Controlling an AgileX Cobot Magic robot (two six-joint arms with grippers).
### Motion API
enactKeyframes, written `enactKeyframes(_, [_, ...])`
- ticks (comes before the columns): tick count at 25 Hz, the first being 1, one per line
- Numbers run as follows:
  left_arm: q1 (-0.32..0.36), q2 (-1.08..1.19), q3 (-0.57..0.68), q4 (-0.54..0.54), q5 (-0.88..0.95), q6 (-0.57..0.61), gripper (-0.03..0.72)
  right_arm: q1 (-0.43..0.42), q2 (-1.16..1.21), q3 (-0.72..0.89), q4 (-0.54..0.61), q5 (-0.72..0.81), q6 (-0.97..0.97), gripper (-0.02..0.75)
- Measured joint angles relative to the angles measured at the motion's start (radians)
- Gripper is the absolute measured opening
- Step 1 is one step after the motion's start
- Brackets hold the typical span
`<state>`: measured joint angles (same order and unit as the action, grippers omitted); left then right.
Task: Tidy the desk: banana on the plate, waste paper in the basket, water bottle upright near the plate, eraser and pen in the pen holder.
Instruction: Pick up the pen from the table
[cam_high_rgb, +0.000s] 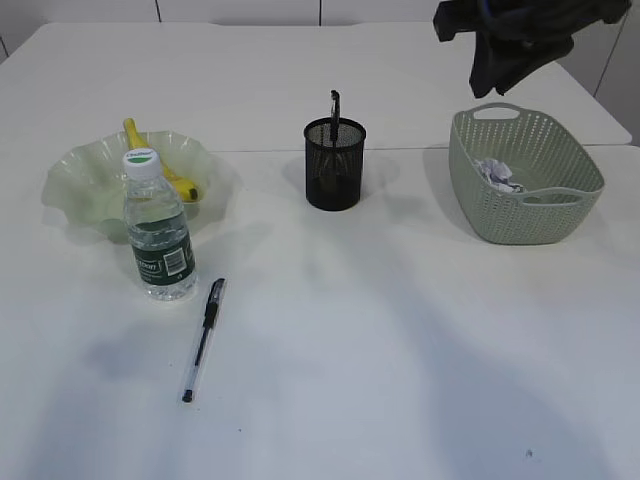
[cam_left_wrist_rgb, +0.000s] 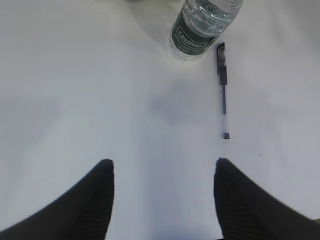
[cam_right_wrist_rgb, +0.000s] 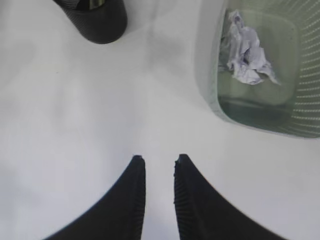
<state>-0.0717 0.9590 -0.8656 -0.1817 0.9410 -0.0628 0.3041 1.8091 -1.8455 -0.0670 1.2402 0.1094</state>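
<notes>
A banana (cam_high_rgb: 170, 178) lies on the green glass plate (cam_high_rgb: 75, 185) at the left. A water bottle (cam_high_rgb: 160, 235) stands upright just in front of the plate. A black pen (cam_high_rgb: 204, 338) lies on the table in front of the bottle. The black mesh pen holder (cam_high_rgb: 335, 170) holds another pen (cam_high_rgb: 335, 105). Crumpled paper (cam_high_rgb: 498, 175) lies in the grey-green basket (cam_high_rgb: 520, 215). No eraser shows. My left gripper (cam_left_wrist_rgb: 164, 167) is wide open and empty, short of the bottle (cam_left_wrist_rgb: 200, 25) and pen (cam_left_wrist_rgb: 223, 90). My right gripper (cam_right_wrist_rgb: 159, 160) is narrowly open and empty; it hangs high above the basket (cam_high_rgb: 495, 80).
In the right wrist view the pen holder (cam_right_wrist_rgb: 100, 22) is at the upper left and the basket (cam_right_wrist_rgb: 207, 85) with the paper (cam_right_wrist_rgb: 247, 50) at the upper right. A seam between two white tables runs behind the holder.
</notes>
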Motion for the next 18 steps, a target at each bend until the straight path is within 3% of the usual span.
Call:
enactKeyframes(4, [0.000, 0.000, 0.000, 0.000, 0.000, 0.000, 0.443, 0.009, -0.050, 0.055, 0.067, 0.002, -0.012, 0.159])
enactKeyframes(13, [0.000, 0.000, 0.000, -0.038, 0.000, 0.000, 0.428, 0.036, -0.196, 0.364, 0.067, 0.002, -0.019, 0.160])
enactKeyframes(18, [0.000, 0.000, 0.000, -0.069, -0.012, 0.000, 0.419, 0.036, -0.279, 0.457, 0.083, 0.002, -0.012, 0.160])
